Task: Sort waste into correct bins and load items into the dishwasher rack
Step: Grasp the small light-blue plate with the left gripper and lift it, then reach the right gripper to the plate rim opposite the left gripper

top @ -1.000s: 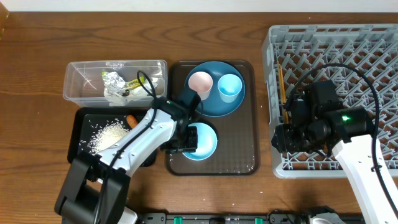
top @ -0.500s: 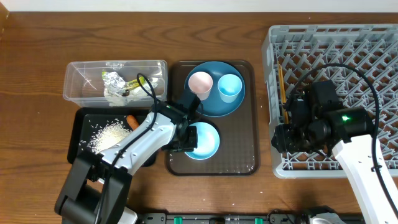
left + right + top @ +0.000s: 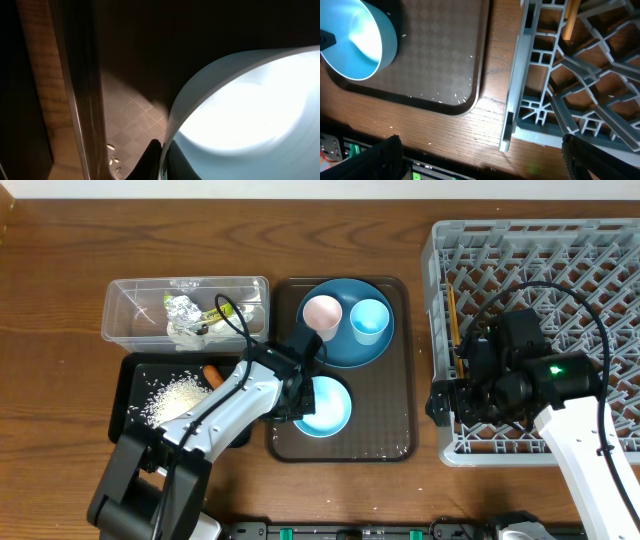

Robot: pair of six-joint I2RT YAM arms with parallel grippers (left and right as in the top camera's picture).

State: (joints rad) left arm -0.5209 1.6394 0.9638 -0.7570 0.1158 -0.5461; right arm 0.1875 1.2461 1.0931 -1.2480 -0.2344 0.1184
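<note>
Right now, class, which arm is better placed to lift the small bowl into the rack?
Left: the left gripper has jaws shut on the bowl rim; the right gripper stands open at the rack edge.

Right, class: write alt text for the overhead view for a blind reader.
Jaws of the left arm pinch the rim of a pale blue bowl on a brown tray; the right arm holds its jaws open over the grey rack edge.

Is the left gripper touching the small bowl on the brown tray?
Touching. The left wrist view shows the left gripper closed on the rim of the small bowl, no gap visible.
</note>
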